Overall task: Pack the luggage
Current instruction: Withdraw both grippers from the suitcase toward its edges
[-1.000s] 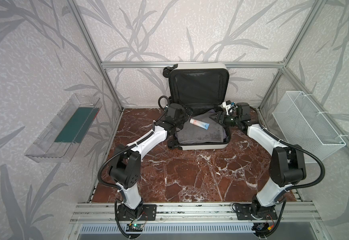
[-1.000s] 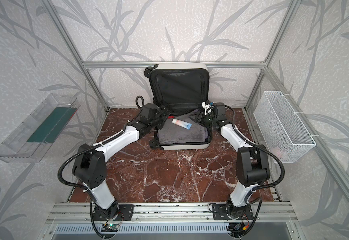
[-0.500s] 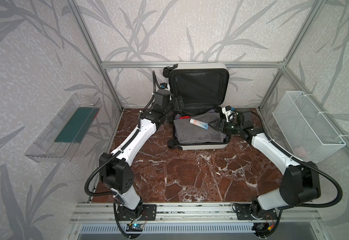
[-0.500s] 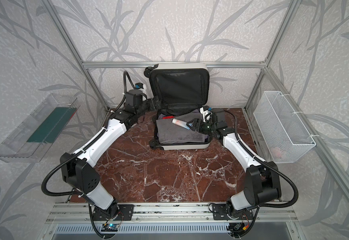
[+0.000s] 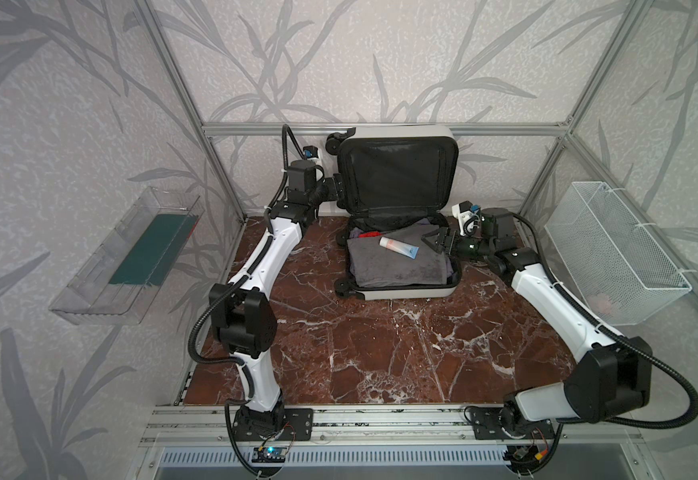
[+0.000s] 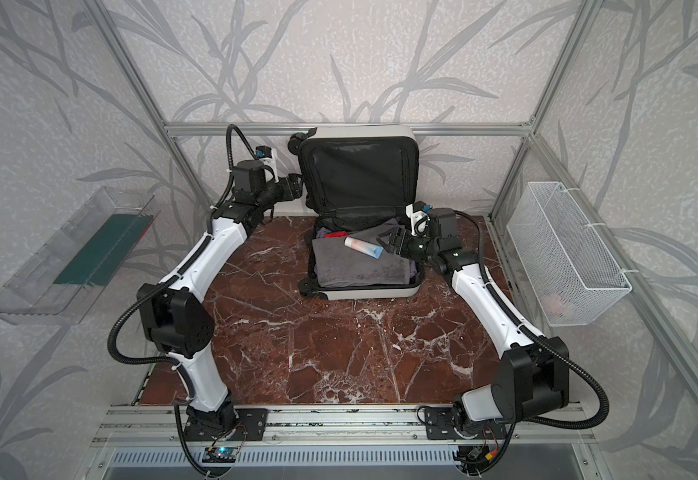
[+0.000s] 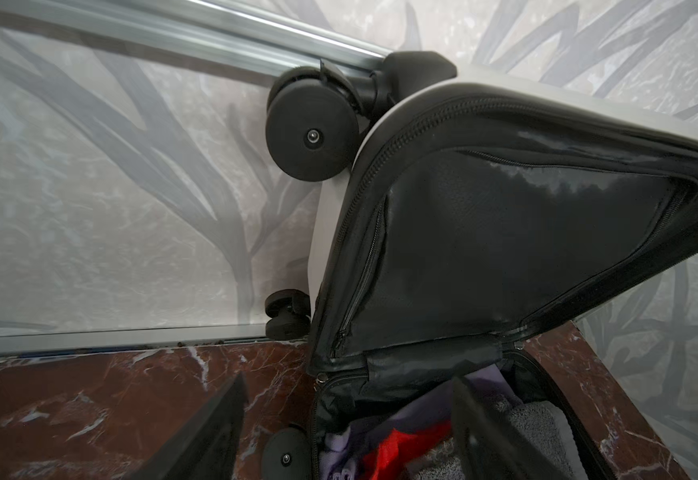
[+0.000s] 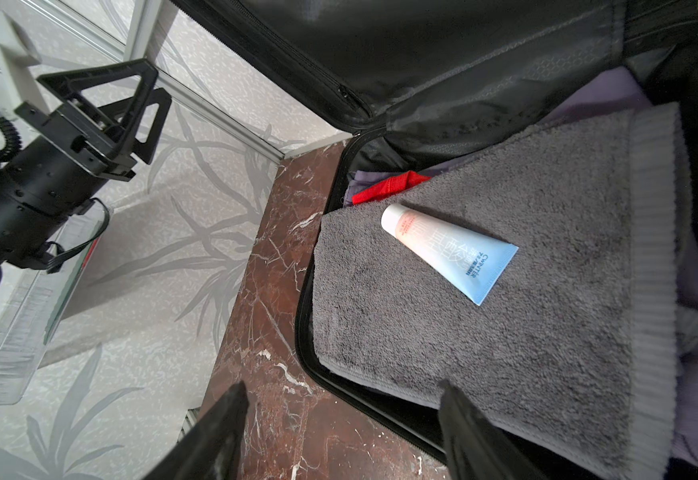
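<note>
Robot test cell in a laboratory, aluminium profile frame (image 5: pixel 255 129) enclosing leaf-patterned wall panels (image 5: pixel 380 62), red marble-look tabletop (image 5: pixel 380 353), left arm (image 5: pixel 274 249) and right arm (image 5: pixel 546 291) bolted to a front mounting rail (image 5: pixel 380 419), exposed circuit board (image 5: pixel 269 453), clear bin (image 5: pixel 102 299) and wire basket (image 5: pixel 613 249) hung on side walls.

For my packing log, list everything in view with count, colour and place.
luggage: one, white with black lining, open, back of table.
towel: one, grey, topmost in the luggage.
tube: one, pink-to-blue, on the towel.
garment: one, red, under the towel.
bin: one, clear, left wall.
basket: one, white wire, right wall.
table: one, red-brown marble, underneath.
left end effector: one, black, open, at the luggage's left side.
right end effector: one, black, open, over the luggage's right side.
</note>
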### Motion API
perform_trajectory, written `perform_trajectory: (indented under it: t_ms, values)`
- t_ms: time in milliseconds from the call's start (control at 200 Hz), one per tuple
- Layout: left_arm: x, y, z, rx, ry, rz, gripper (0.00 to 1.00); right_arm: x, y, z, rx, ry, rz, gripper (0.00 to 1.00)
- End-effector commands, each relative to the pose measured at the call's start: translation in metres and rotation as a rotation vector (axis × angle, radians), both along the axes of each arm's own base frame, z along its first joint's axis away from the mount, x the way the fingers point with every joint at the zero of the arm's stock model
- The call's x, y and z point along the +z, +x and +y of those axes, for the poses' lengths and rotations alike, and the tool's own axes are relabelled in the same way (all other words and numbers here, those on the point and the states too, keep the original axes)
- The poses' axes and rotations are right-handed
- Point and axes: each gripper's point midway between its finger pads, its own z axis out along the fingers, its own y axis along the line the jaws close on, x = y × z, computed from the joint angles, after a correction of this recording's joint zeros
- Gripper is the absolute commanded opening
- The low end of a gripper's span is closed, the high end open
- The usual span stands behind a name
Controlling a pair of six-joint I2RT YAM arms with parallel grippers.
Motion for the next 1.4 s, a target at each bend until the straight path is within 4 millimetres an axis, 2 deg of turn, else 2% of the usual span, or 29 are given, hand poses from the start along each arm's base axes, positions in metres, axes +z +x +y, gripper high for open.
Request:
perform_trajectory:
  t_ms: [0, 235, 525, 655, 730, 775, 935, 1170, 1395]
  values:
    - [0.028, 0.011, -0.004, -0.064, -0.035, -0.09, 0.75, 0.01, 0.003, -0.002, -0.019, 0.017, -0.008, 0.73]
    - [0.022, 0.033, -0.012, -0.108, -0.093, -0.094, 0.73, -0.004, 0.003, -0.003, -0.029, 0.007, 0.024, 0.73]
    - [0.02, 0.056, -0.021, -0.136, -0.136, -0.115, 0.7, -0.01, -0.004, -0.007, -0.035, -0.013, 0.038, 0.73]
    - [0.022, 0.061, -0.025, -0.15, -0.15, -0.132, 0.55, -0.015, -0.007, -0.008, -0.036, -0.021, 0.052, 0.73]
    - [0.024, 0.063, -0.026, -0.159, -0.162, -0.147, 0.29, -0.017, -0.009, -0.009, -0.038, -0.02, 0.057, 0.73]
    - [0.028, 0.062, -0.028, -0.169, -0.169, -0.161, 0.19, -0.018, -0.01, -0.009, -0.037, -0.022, 0.06, 0.73]
    - [0.04, 0.055, -0.031, -0.199, -0.189, -0.185, 0.0, -0.015, -0.014, -0.013, -0.049, -0.028, 0.053, 0.73]
    - [0.049, 0.035, -0.029, -0.199, -0.219, -0.208, 0.0, -0.002, -0.016, -0.017, -0.069, -0.017, 0.028, 0.73]
    - [0.047, 0.013, -0.026, -0.199, -0.242, -0.214, 0.0, 0.009, -0.021, -0.021, -0.08, -0.012, 0.009, 0.73]
